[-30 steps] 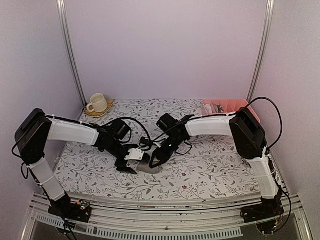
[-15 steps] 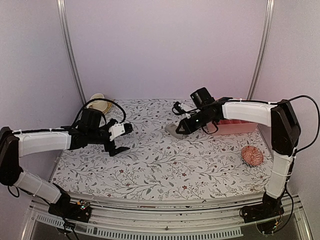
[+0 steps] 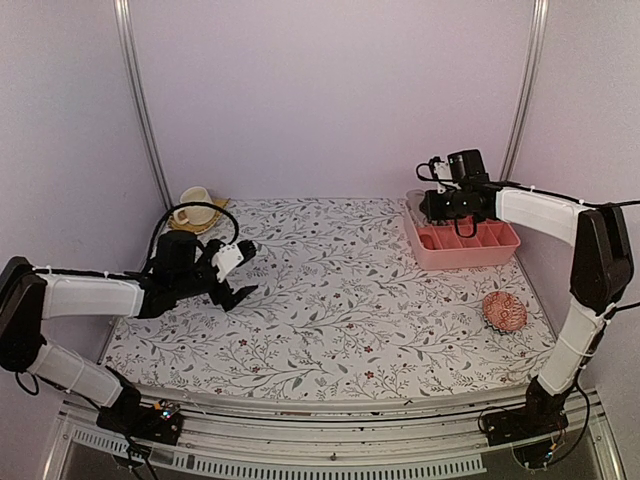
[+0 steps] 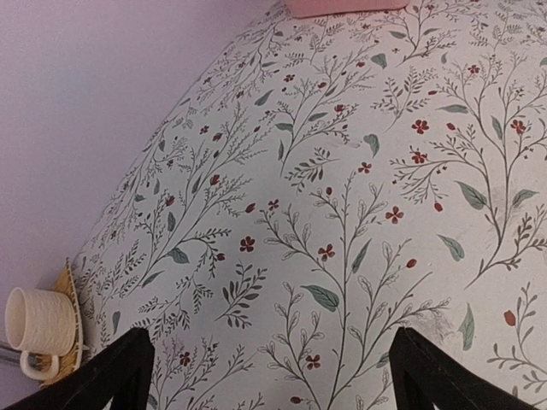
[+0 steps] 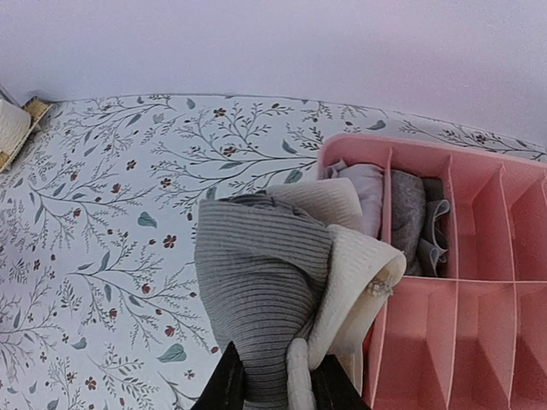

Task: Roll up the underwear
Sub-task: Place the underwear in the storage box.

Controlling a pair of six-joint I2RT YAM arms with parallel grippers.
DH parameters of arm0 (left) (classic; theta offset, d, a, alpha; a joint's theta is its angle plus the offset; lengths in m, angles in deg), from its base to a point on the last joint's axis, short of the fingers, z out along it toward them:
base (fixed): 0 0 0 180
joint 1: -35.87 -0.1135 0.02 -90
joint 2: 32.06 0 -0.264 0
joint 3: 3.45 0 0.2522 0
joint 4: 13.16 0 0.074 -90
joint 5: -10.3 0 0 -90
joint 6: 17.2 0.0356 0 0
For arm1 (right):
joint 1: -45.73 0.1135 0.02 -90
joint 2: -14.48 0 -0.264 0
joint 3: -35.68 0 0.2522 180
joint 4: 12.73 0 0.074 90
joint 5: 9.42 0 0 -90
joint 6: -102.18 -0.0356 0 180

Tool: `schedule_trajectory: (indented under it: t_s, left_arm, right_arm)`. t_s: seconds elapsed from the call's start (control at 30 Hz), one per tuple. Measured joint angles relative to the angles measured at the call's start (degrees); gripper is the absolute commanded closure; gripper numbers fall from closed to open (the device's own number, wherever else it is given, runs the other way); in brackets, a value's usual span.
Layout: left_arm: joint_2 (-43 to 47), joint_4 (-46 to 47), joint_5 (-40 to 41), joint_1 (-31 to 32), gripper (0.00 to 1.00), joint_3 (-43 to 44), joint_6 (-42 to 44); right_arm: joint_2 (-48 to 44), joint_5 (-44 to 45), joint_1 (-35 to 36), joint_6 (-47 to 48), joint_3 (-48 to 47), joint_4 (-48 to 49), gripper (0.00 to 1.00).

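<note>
My right gripper (image 5: pixel 278 389) is shut on a rolled underwear (image 5: pixel 265 290), ribbed grey-brown with a wide cream waistband. It hangs over the left end of the pink divided tray (image 5: pixel 444 342), and part of the roll is above the tablecloth. In the top view the right gripper (image 3: pixel 436 206) is at the tray's (image 3: pixel 470 247) far left corner. Another grey cloth bundle (image 5: pixel 408 213) sits in a back compartment. My left gripper (image 3: pixel 236 276) hovers low over the left of the table, open, with only bare flowered cloth between its fingers (image 4: pixel 120 376).
A round pink knitted ball (image 3: pixel 504 311) lies on the table near the right edge, in front of the tray. A cream cup (image 3: pixel 195 207) on a woven coaster stands in the back left corner. Purple walls close in three sides.
The right arm carried the rolled underwear from mid-table to the back right, over the pink tray. The left gripper opened fully and drew back to the left.
</note>
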State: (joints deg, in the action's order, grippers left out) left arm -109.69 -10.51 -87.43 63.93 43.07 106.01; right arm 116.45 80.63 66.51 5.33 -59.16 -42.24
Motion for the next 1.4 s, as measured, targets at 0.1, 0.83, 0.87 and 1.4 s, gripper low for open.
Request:
schedule_trajectory:
  t_s: [0.1,0.83,0.87,1.4]
  left_arm:
    - [0.39,2.34,0.94,-0.04,0.01,-0.68,-0.31]
    - [0.76,7.50,2.23,-0.11,0.02,-2.38,-0.24]
    - [0.74,7.69,2.23,-0.11,0.01,-2.47,-0.24]
    - [-0.76,8.37,2.19,-0.11,0.01,-2.60,-0.17]
  right_arm:
    - [0.02,0.94,-2.36,-0.92,0.94,0.83,0.98]
    - [7.65,10.75,-3.28,-11.32,-4.35,-10.62,0.98]
    - [8.02,11.28,-3.28,-11.39,-4.79,-11.08,0.98]
    - [13.44,16.44,-3.85,-8.94,-8.92,-14.43,0.98]
